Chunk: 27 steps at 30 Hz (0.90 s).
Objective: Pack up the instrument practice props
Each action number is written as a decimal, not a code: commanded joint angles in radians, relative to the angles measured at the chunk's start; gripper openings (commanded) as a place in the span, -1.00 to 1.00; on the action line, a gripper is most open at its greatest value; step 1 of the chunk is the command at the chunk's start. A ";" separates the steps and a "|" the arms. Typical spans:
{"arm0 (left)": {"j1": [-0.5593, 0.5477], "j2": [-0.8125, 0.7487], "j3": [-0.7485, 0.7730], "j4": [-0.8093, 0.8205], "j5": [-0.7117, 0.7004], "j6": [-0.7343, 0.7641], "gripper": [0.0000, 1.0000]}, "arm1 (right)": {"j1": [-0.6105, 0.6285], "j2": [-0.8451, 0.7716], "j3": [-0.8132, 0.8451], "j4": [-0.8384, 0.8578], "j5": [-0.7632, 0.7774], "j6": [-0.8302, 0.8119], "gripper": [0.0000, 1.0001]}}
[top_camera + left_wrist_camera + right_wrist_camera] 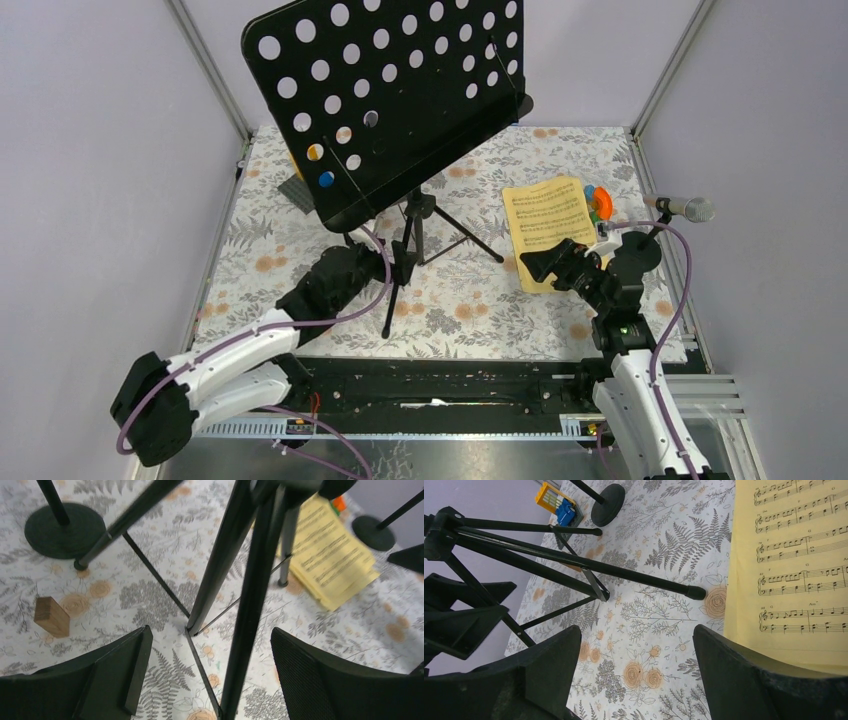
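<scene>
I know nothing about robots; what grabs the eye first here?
A tall black perforated music rack on tripod legs dominates the middle of the table. To its right lie yellow sheet-music pages, and a silver microphone shows at the right edge.

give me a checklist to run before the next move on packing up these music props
1. Left hand open: ok, jaws wide, gripping nothing.
2. Tripod legs between the left fingers: ok, ungripped.
3. Music rack upright: ok.
4. Right hand open: ok, empty.
5. Sheet-music pages lying flat beside the right hand: ok.
6. Silver microphone securely mounted: cannot tell.
</scene>
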 commanded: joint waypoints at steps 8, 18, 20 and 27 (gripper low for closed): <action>0.147 -0.174 -0.030 0.286 0.266 -0.004 0.85 | -0.003 0.006 0.062 0.032 -0.055 -0.026 0.82; 0.488 0.026 0.166 0.485 0.778 -0.153 0.77 | -0.003 -0.033 0.057 0.039 -0.107 -0.029 0.84; 0.492 0.076 0.220 0.511 0.829 -0.147 0.77 | -0.003 -0.037 0.059 0.034 -0.109 -0.027 0.84; 0.519 0.244 0.493 0.293 1.082 -0.035 0.66 | -0.003 -0.086 0.085 -0.054 -0.113 -0.089 0.84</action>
